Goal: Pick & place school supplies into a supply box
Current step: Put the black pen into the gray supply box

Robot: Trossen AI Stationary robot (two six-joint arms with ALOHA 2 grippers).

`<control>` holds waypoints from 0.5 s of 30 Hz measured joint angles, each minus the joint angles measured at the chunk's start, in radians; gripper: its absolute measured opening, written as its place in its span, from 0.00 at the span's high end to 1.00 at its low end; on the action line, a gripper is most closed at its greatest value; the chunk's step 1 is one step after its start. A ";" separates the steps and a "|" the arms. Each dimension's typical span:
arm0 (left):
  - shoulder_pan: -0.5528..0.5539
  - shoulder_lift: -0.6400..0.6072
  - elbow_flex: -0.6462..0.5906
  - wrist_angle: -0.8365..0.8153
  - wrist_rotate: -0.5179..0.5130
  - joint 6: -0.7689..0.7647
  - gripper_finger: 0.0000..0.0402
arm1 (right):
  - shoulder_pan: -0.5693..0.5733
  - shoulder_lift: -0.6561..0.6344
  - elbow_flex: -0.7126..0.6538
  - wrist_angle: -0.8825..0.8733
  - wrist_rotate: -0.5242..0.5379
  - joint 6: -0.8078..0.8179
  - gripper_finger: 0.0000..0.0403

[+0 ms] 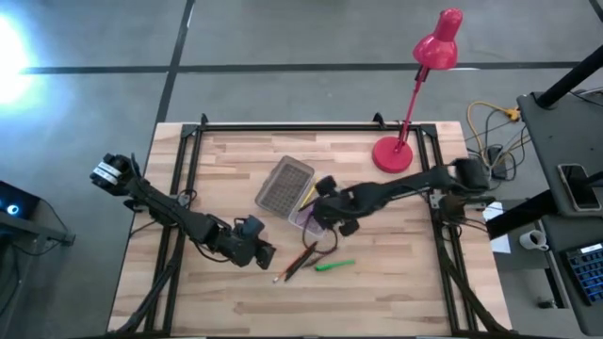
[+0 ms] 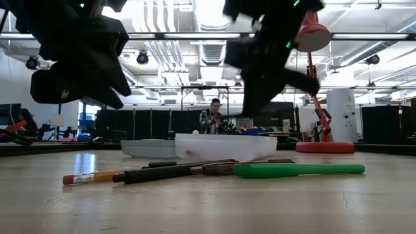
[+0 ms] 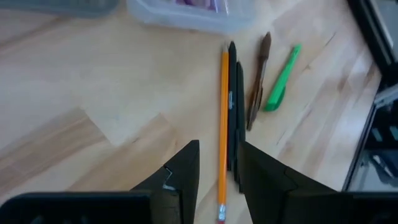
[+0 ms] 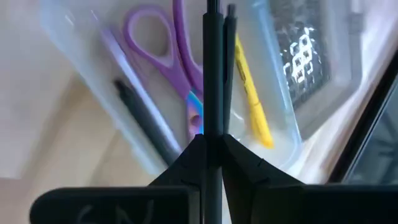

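Observation:
An orange pencil [image 3: 224, 118], a black pen [image 3: 236, 106], a brown pencil [image 3: 258, 81] and a green marker [image 3: 281, 78] lie flat on the wooden table, close together. My left gripper [image 3: 217, 149] is open and hovers above the orange pencil's eraser end, one finger to each side. The supply box [image 1: 303, 215] lies open, its grey grid lid [image 1: 285, 185] folded back flat. It holds purple scissors [image 4: 165, 50], a yellow marker [image 4: 252, 106] and a dark pen [image 4: 143, 121]. My right gripper [image 4: 211, 138] is over the box, shut on another black pen [image 4: 212, 62]. My right gripper pinches the black pen [image 4: 212, 118] between its two fingers. The pen runs along the fingers and sticks out forward past their tips. It is lifted clear, above the open supply box. The fingers hide which part of the pen they are on.
A red desk lamp [image 1: 415, 104] stands on its round base at the table's far right corner. Black rails [image 1: 188, 160] run along the table's left, right and far edges. There is bare wood near the front edge. A person [image 2: 211, 120] shows far behind the table.

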 joint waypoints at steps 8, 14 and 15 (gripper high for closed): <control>0.000 0.000 -0.001 0.009 -0.043 -0.046 0.77 | -0.071 0.141 0.090 -0.026 0.022 -0.220 0.93; 0.000 0.000 -0.001 0.016 -0.064 -0.073 0.77 | -0.086 0.157 0.098 -0.025 0.007 -0.118 0.85; 0.000 0.000 -0.001 0.016 -0.065 -0.074 0.77 | -0.086 0.149 0.098 -0.021 -0.011 -0.100 0.82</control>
